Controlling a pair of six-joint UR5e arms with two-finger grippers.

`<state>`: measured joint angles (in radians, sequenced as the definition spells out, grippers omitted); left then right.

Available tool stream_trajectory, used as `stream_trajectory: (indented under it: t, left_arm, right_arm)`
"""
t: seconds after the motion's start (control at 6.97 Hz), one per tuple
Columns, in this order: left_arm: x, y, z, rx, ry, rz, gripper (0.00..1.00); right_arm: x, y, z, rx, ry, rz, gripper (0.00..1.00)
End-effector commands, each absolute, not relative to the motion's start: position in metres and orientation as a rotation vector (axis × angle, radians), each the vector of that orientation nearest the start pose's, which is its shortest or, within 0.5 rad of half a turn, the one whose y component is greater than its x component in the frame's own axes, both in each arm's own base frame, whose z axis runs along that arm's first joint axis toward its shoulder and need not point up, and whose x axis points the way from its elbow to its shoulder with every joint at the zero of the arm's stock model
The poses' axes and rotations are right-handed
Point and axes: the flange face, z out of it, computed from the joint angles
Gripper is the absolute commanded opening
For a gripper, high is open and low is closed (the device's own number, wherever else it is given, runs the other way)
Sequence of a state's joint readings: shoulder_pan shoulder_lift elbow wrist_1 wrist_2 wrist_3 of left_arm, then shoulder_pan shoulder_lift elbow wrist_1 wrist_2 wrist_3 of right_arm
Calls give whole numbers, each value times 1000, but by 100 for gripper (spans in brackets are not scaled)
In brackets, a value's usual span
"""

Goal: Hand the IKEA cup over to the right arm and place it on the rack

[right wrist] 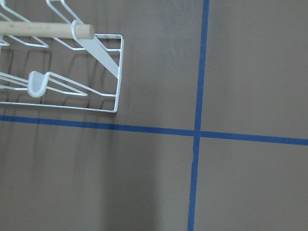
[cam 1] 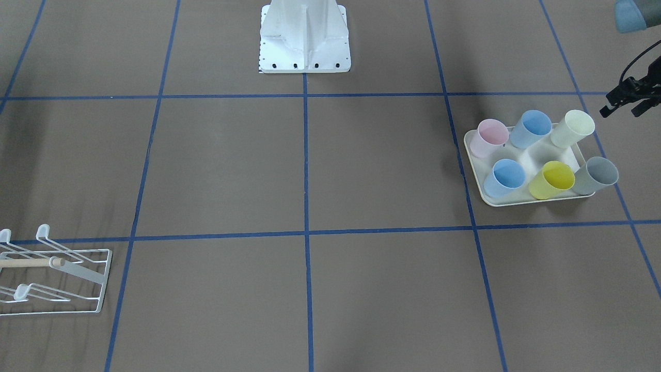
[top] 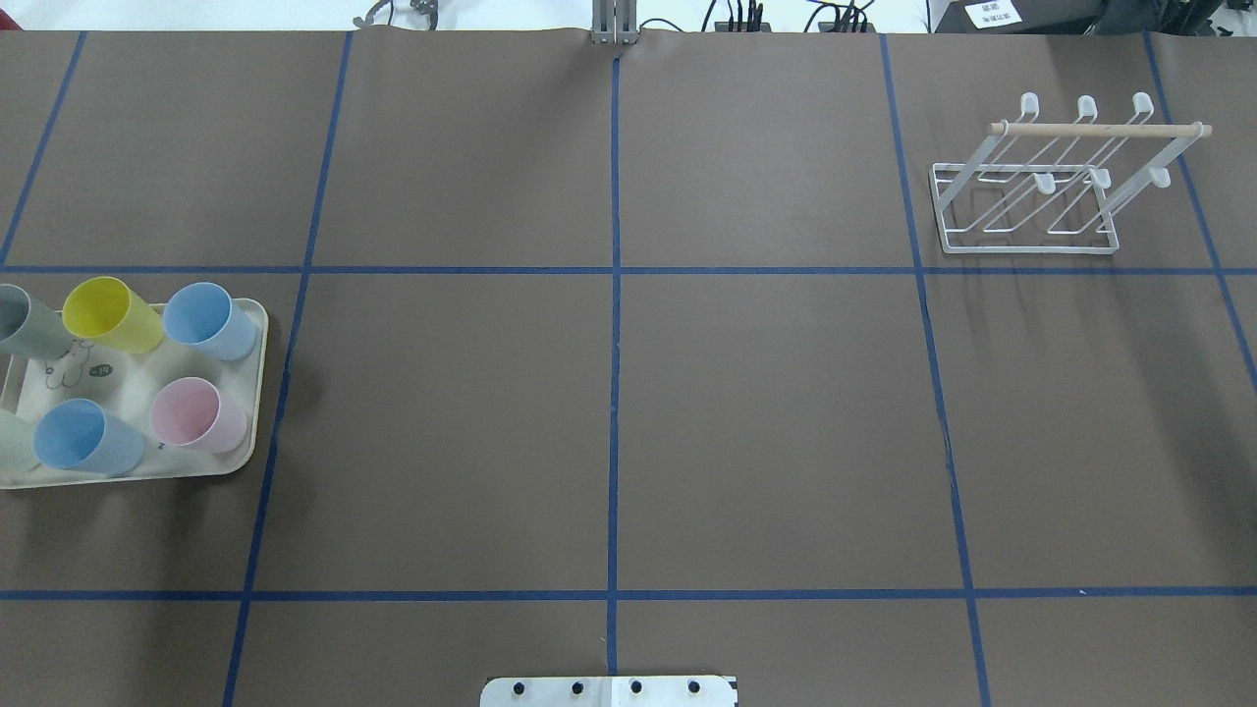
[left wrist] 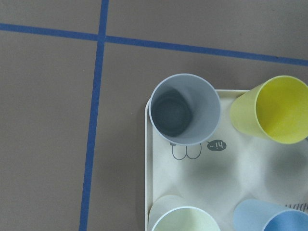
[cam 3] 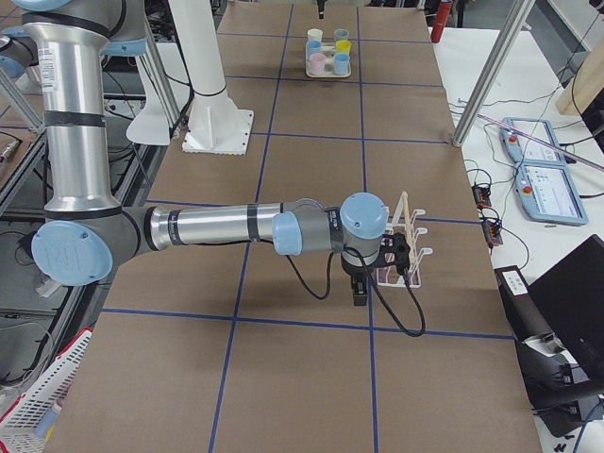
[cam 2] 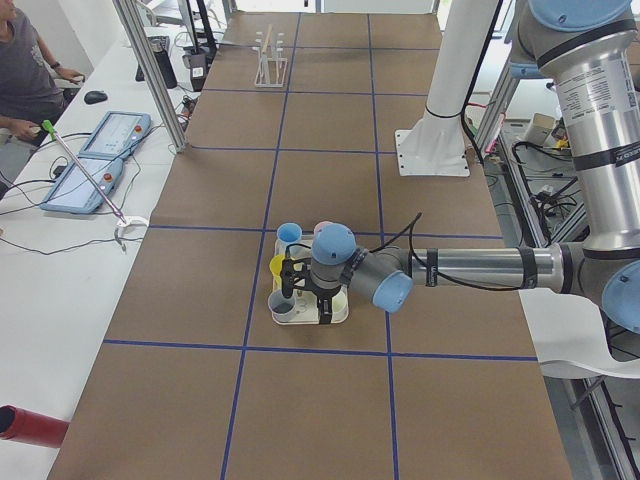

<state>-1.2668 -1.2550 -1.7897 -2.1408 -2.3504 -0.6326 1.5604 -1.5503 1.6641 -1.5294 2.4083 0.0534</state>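
The grey cup (left wrist: pixel 184 108) stood upright, mouth up and empty, in one outer corner of the cream tray (left wrist: pixel 148 183), on the tray's row farther from the robot. Next to it in that row was the yellow cup (left wrist: pixel 276 110), with a blue cup (cam 1: pixel 506 177) at the row's other end. The tray's nearer row held a cream cup (left wrist: pixel 185 219) behind the grey one, a second blue cup (cam 1: pixel 532 128) in the middle and a pink cup (cam 1: pixel 493 135) at the inner end. None of the six cups touched another. A small line drawing and a dark oval mark showed on the tray floor just beside the grey cup.

The left gripper (cam 2: pixel 304 300) hung over the tray's grey-cup corner, pointing down, with its fingers spread apart and nothing between them. Its wrist camera looked straight into the grey cup.

The tray sat on the brown table (top: pixel 766 422) just inside a square of blue tape lines (top: pixel 615 393), toward the robot's left end. The white wire rack (right wrist: pixel 103 54), with its wooden dowel (top: pixel 1100 129) across the top, stood well apart from the tray at the opposite end, and its prongs were bare. The right arm (cam 3: pixel 208 226) reached out equally far from the tray, and the right gripper (cam 3: pixel 361 283) pointed down just beside the rack. Its fingers were apart.
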Motion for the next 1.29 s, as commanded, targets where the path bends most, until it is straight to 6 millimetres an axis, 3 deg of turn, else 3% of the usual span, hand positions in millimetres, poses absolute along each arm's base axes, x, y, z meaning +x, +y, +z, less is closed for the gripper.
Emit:
stream_trajectory:
  t: [0.0, 0.72, 1.15]
  left_arm:
    - [64, -381, 630, 46, 855, -119, 96]
    - [90, -377, 645, -7, 844, -67, 93]
    - [100, -388, 653, -17, 841, -58, 90]
  right_arm:
    - [52, -507, 591, 117, -872, -27, 100]
    - [52, -509, 584, 131, -871, -34, 100]
    - [52, -509, 583, 133, -871, -34, 100]
